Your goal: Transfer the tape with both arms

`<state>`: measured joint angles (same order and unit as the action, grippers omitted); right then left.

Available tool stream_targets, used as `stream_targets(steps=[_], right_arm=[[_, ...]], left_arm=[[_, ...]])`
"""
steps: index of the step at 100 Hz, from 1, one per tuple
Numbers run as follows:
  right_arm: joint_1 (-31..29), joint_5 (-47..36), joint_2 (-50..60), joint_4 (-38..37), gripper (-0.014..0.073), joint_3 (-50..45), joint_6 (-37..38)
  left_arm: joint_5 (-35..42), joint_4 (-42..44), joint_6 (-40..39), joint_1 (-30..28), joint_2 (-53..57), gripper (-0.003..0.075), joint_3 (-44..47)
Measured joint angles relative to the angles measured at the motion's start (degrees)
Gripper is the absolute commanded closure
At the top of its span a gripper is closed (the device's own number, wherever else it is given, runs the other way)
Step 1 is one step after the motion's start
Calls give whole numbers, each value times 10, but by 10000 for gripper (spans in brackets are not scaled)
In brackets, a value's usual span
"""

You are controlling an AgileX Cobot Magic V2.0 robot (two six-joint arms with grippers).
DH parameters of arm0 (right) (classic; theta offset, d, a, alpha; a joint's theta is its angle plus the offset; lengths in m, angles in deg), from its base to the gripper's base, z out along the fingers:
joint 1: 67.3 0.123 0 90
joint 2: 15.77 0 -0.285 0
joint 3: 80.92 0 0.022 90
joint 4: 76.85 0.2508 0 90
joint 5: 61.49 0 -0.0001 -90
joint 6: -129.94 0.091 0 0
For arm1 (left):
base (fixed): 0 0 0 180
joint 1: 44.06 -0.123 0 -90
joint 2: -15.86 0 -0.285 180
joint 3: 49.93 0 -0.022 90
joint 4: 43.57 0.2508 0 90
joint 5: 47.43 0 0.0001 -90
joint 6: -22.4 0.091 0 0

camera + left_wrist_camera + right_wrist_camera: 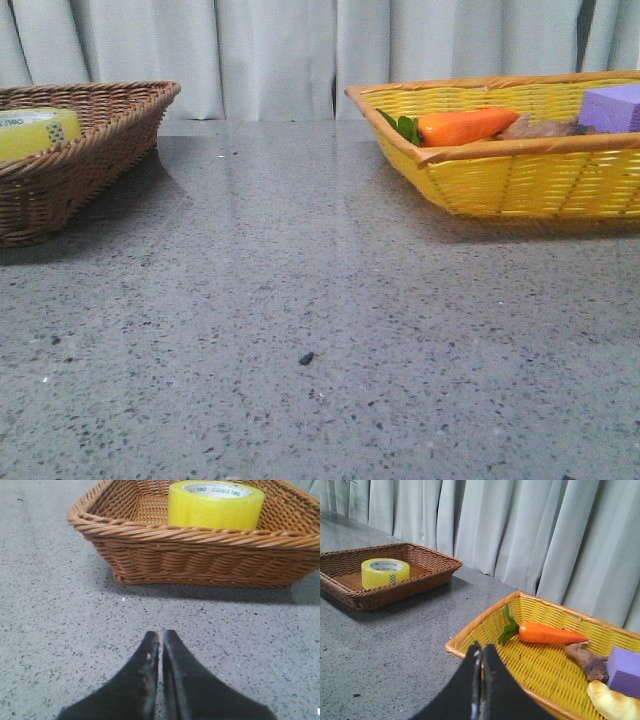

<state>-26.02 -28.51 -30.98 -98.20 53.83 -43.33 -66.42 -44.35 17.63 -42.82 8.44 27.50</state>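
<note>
The yellow tape roll (35, 132) lies flat in the brown wicker basket (95, 150) at the far left. It also shows in the left wrist view (215, 504) and in the right wrist view (385, 572). My left gripper (160, 636) is shut and empty, low over the grey table, a short way in front of the brown basket (200, 555). My right gripper (481, 649) is shut and empty, high up, short of the yellow basket (485, 625). Neither arm shows in the front view.
The yellow basket (520, 180) at the right holds an orange toy carrot (465, 126), a purple block (612, 106), a brown toy (587, 661) and a yellow bread-like piece (612, 702). Grey curtains hang behind the speckled grey table (300, 330).
</note>
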Motion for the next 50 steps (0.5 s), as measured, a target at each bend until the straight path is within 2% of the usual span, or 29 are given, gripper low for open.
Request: stream_targets(steps=[32,41,50], right_arm=[[-1,-8,0,0,660,-33,0],[-17,-43,0,0,660,-72,0],[-55,-117,0,0,660,-118,0]], left_arm=[[0,1,0,0,0,741,0],[0,1,0,0,0,741,0],[0,1,0,0,0,741,0]])
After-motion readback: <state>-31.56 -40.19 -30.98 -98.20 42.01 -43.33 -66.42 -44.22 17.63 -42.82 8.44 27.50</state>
